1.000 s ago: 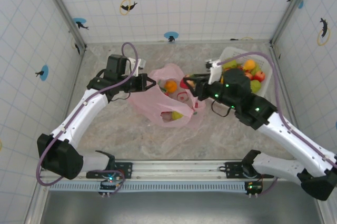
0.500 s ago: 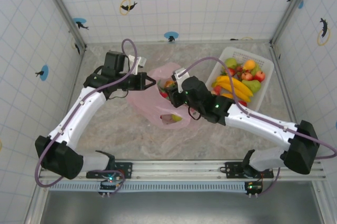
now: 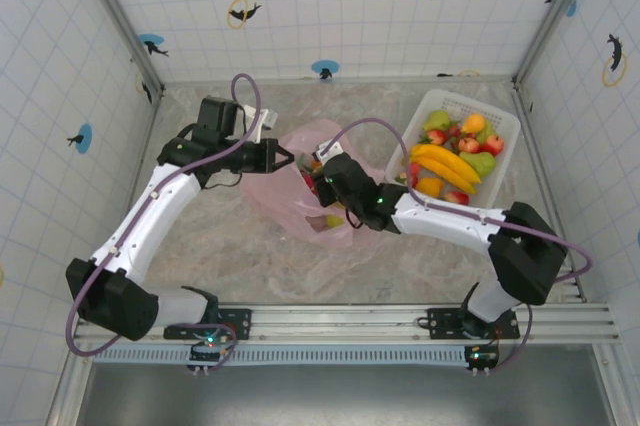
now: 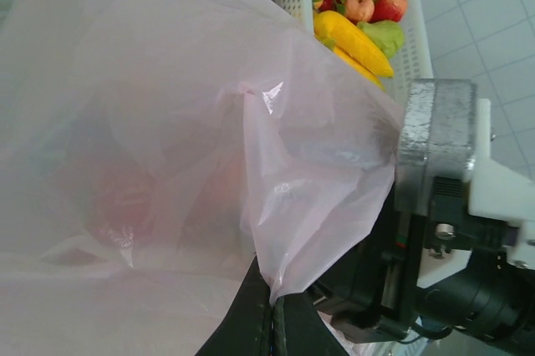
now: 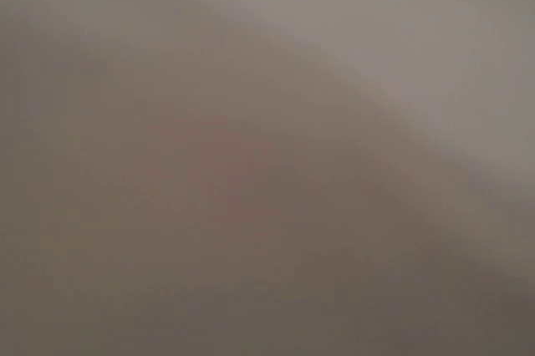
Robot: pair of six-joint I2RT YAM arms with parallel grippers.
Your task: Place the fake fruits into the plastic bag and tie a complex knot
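The left claw (image 3: 288, 158) is pressed together on the rim of the pink plastic bag (image 3: 270, 196). The left wrist view shows a fold of the film pinched between its dark fingers (image 4: 242, 322). The right claw (image 3: 318, 172) sits in the bag's open mouth, and whether it is spread or closed cannot be told, its own camera being blurred. A few fake fruits (image 3: 333, 220) lie inside the bag in the middle of the worktop (image 3: 220, 246), while the rest are heaped in the white basket (image 3: 468, 99) well to the right.
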